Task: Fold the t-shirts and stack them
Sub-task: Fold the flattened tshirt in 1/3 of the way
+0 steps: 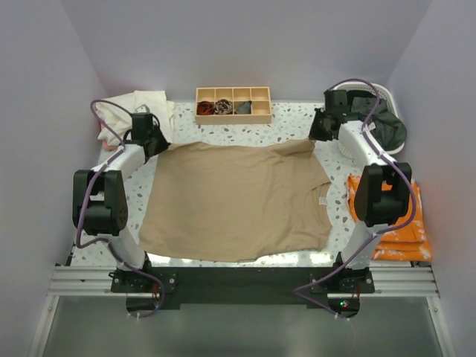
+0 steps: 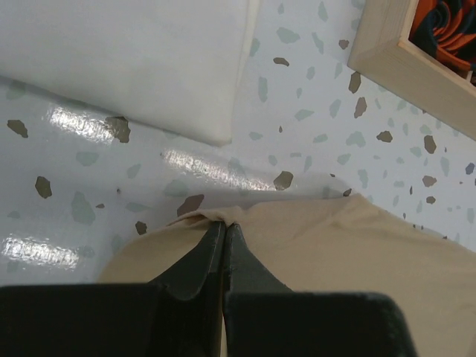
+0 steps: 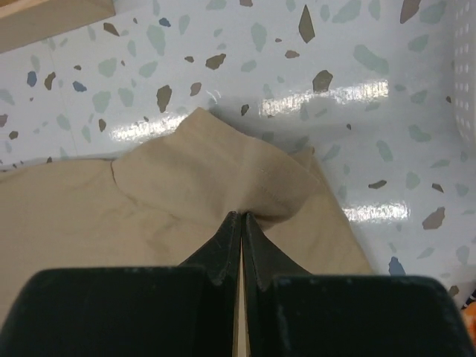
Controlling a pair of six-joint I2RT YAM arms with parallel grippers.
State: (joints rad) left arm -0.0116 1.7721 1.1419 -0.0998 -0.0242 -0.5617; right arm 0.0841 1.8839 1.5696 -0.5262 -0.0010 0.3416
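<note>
Speckled table (image 1: 297, 123) holds the tan t-shirt (image 1: 238, 201) spread at centre frame, far edge lifted, unfolded. Left pincer (image 2: 224, 223) and right pincer (image 3: 242, 216) each clamp an upper corner of it. Cream t-shirt (image 1: 141, 108), upper left, waits; first fold apparently not yet made.

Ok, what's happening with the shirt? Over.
Left fingers, right fingers shut on far corners of tan shirt. Shirt's far edge held up off table, rest lying on it. Wooden tray beyond, not touching.

On the speckled terrazzo table (image 1: 294, 120), a wooden divided tray (image 1: 233, 116) sits far centre with small dark bundles (image 1: 223, 107) in its left compartments, a white basket (image 1: 388, 89) stands far right, and orange packets (image 1: 407, 236) lie near right.
</note>
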